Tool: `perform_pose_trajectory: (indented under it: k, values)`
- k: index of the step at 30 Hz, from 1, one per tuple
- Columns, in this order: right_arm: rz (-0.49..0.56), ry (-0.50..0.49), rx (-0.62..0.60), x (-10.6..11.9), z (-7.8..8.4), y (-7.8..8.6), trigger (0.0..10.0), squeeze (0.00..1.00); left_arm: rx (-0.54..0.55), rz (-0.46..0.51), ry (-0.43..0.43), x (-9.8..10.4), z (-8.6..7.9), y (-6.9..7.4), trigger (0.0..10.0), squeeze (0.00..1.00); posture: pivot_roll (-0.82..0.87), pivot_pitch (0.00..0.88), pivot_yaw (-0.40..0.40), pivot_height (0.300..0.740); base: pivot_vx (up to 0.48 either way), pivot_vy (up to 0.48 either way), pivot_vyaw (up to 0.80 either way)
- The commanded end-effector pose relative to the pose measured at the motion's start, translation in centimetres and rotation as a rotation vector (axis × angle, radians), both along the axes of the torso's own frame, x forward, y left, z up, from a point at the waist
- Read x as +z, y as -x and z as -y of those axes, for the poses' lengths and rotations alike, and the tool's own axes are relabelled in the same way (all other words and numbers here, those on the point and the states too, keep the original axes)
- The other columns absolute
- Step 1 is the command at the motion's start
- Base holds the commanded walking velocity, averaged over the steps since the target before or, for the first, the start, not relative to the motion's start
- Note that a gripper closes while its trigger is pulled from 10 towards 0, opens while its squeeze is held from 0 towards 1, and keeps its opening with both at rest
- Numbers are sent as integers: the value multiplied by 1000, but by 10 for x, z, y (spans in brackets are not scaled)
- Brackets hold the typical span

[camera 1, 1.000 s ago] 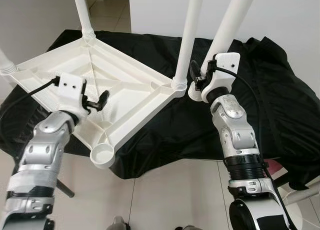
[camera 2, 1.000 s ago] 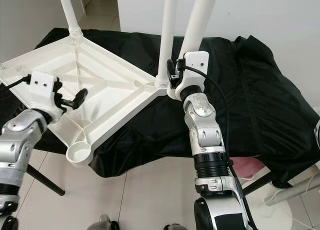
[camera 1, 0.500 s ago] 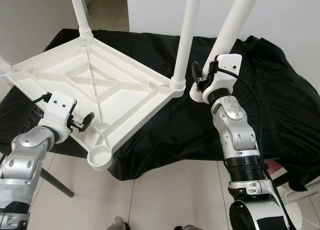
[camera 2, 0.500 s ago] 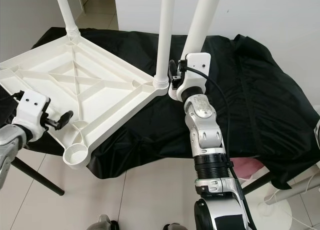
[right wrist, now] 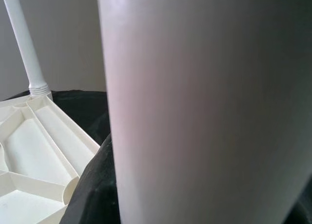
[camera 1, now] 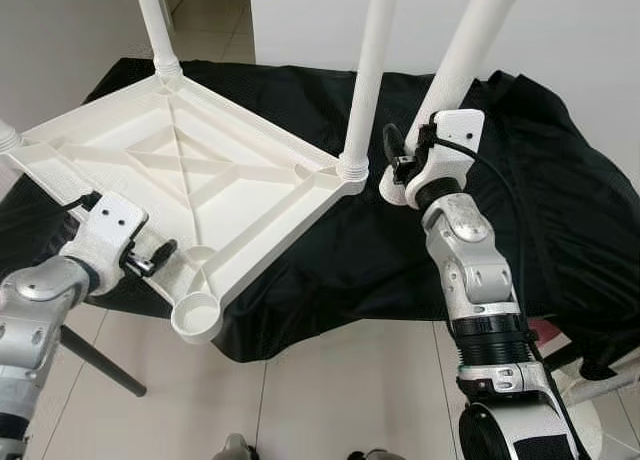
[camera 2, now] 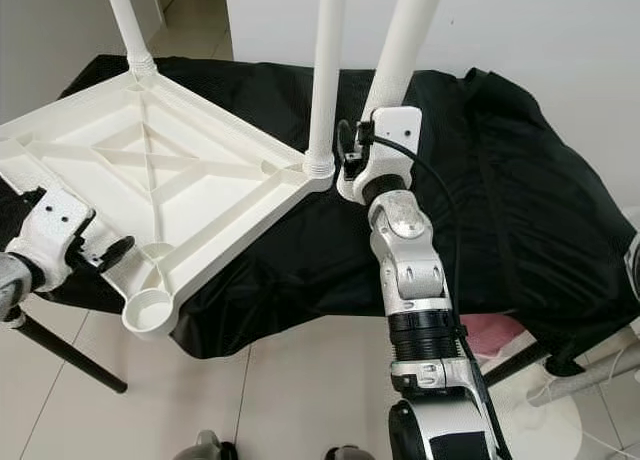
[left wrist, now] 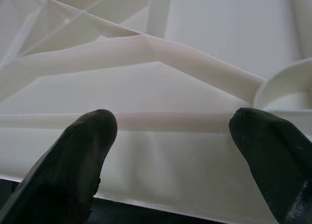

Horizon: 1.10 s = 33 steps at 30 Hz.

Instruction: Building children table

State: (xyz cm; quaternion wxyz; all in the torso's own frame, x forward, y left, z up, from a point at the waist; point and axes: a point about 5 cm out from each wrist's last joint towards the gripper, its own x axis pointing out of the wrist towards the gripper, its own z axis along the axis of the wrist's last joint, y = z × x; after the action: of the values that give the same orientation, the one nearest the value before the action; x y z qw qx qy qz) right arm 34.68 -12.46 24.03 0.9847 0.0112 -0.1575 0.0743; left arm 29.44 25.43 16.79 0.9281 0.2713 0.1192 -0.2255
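Left gripper (left wrist: 165, 151), fingers spread, faces the near rim of the upturned white plastic tabletop (camera 1: 190, 170) lying on the black cloth (camera 1: 540, 210). Right gripper (camera 1: 398, 165) holds a loose white tubular leg (camera 1: 462, 55) beside a fitted white leg (camera 1: 366, 70); finger position cannot be determined.

White tabletop (camera 1: 190, 185) lies upside down, 3 legs (camera 1: 365, 75) fitted, near socket (camera 1: 196, 315) empty.

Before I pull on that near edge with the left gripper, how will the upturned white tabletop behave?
The tabletop looks like ribbed moulded plastic: probably stiff and light. It overhangs the black cloth, so it may slide or tip toward you. Tall legs could make it top-heavy. The left gripper is open at its rim.
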Motion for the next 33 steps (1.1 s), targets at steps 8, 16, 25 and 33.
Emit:
perform_pose_trajectory:
  k: [8,16,25,33]
  values:
    - [18,5,7,3,0,0,10000,0,-168,-134,-52,-21,24,17,10000,0,10,92,-21,740,0,0,0]
    - [18,12,9,4,0,0,10000,0,-265,-143,-18,-39,66,17,10000,0,4,88,-21,740,0,0,0]
    - [18,11,11,3,-2,0,10000,0,-360,-90,80,-35,113,14,10000,0,0,80,-11,740,0,0,0]
    - [17,12,16,2,-3,0,10000,0,-409,-25,167,-25,157,7,10000,0,-2,65,-2,740,0,0,0]
